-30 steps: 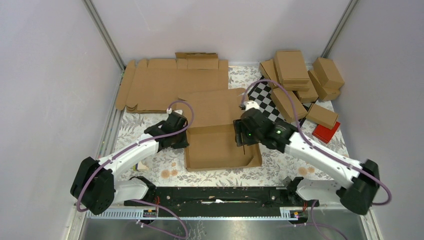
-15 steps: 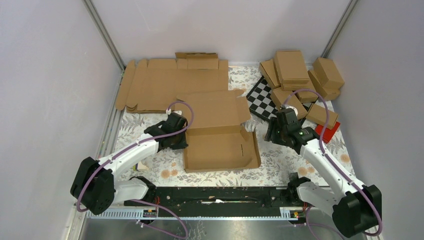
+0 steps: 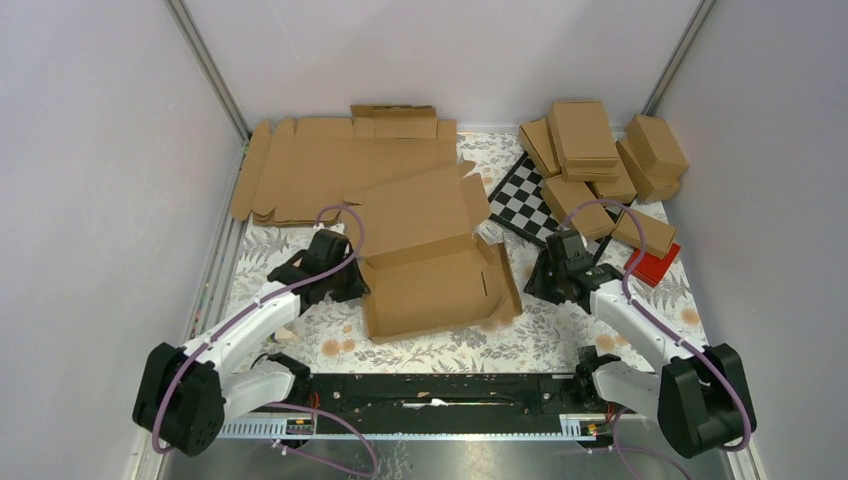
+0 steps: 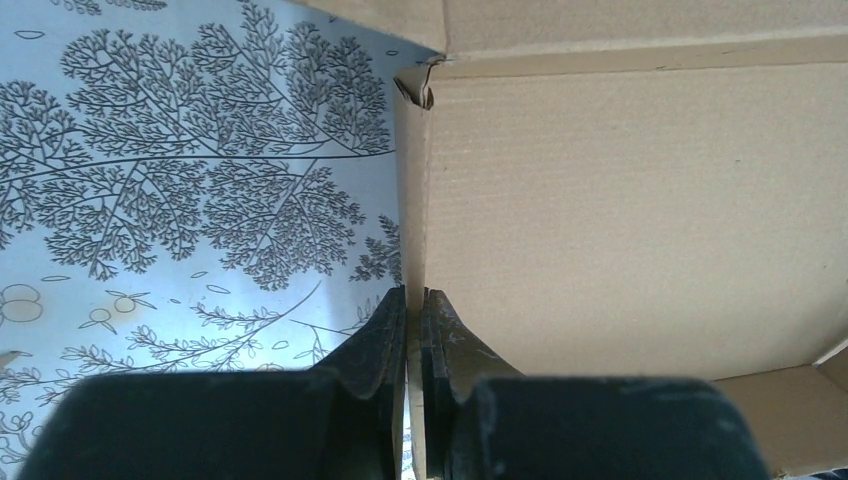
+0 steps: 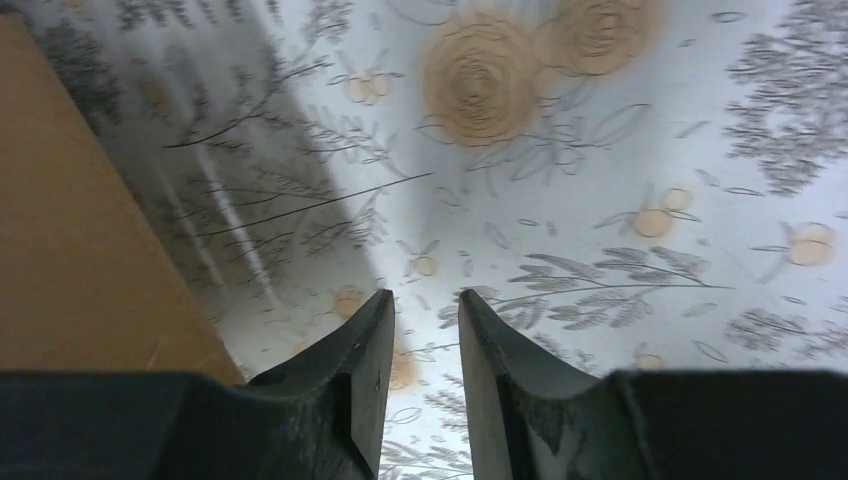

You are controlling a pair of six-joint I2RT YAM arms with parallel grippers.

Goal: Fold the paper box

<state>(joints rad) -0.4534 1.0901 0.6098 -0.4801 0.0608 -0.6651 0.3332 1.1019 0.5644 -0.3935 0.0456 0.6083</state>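
Note:
The paper box point(image 3: 430, 285) is a shallow brown cardboard tray at the table's middle, turned slightly, with its lid point(image 3: 420, 215) raised at the back and its right side flap leaning outward. My left gripper point(image 3: 352, 280) sits at the box's left wall. In the left wrist view the gripper point(image 4: 412, 295) is shut on that thin wall, with the box floor point(image 4: 620, 200) to the right. My right gripper point(image 3: 545, 275) hovers just right of the box. In the right wrist view it point(image 5: 425, 298) stands open with a narrow gap holding nothing, and the box point(image 5: 70, 250) shows at the left edge.
Flat cardboard blanks point(image 3: 330, 170) lie at the back left. A pile of closed brown boxes point(image 3: 590, 150) sits at the back right, beside a checkerboard point(image 3: 525, 200) and a red object point(image 3: 652, 265). A floral cloth point(image 3: 560, 330) covers the table.
My right arm has come down to the right side of the box and its jaws have narrowed. The box has turned slightly and its lid has turned with it, with the left gripper still holding the wall.

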